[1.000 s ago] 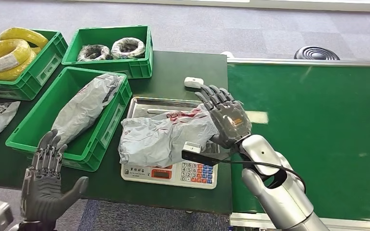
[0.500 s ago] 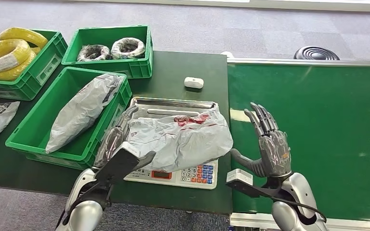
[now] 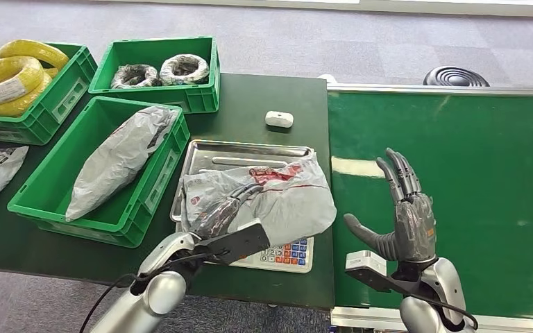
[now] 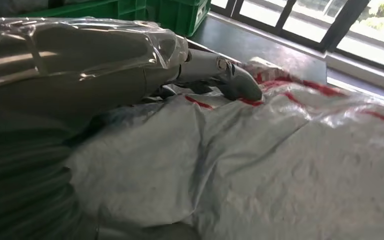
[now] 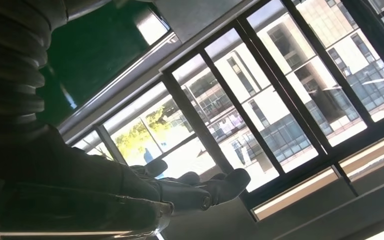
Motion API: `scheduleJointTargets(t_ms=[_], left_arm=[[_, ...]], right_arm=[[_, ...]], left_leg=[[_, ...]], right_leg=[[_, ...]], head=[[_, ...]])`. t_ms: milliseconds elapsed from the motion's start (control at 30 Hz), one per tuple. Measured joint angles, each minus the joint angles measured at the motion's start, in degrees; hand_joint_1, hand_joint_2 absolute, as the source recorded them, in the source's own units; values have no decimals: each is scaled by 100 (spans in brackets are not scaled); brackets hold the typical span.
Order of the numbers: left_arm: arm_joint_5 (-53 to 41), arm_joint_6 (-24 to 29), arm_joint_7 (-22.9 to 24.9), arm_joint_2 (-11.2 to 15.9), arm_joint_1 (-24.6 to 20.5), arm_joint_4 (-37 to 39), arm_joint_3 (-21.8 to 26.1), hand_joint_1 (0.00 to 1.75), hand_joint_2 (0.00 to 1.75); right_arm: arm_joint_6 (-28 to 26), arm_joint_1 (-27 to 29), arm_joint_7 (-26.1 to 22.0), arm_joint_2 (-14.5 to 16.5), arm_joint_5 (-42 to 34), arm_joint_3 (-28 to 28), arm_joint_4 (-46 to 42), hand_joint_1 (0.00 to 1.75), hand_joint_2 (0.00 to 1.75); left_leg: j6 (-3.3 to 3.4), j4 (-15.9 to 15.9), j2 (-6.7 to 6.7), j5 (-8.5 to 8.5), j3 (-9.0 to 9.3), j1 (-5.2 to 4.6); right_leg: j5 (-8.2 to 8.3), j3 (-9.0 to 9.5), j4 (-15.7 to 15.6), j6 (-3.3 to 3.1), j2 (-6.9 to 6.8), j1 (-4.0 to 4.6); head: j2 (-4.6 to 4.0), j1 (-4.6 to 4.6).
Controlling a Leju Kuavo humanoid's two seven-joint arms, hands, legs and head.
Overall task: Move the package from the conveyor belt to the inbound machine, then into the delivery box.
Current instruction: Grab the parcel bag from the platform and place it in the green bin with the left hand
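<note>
Left hand sliding further onto package, fingers resting flat, not gripping; right hand raised spread over conveyor belt. Package lying on inbound machine; delivery box transfer remaining.

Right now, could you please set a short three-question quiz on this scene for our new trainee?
1. True or false: the package lies on the scale.
2. Which hand rests on the package? A) left hand B) right hand C) neither
3. Fill in: the right hand is raised, fingers apart, above the green ____.

Key
1. True.
2. A; the left wrist view shows its fingers lying on the grey wrapper.
3. Belt.
</note>
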Motion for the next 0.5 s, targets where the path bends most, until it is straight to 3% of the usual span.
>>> scheduleJointTargets(t_ms=[133,333,500], left_arm=[[-110,-87,61,4,-186,326,-168,172,175],[31,-24,124,12,-314,510,-212,175,175],[890,-57,110,4,-310,393,47,175,175]], right_arm=[[-23,-94,-2,16,-1,44,0,0,175],[-109,-92,-4,33,57,103,-4,0,175],[-380,22,-41,67,113,127,-119,0,175]], left_leg=[[0,0,0,0,2,0],[0,0,-1,0,5,0],[0,-1,-1,0,5,1]], right_leg=[[0,4,0,0,-1,0],[0,6,1,0,-1,0],[0,6,1,0,-1,1]], head=[[0,0],[0,0],[0,0]])
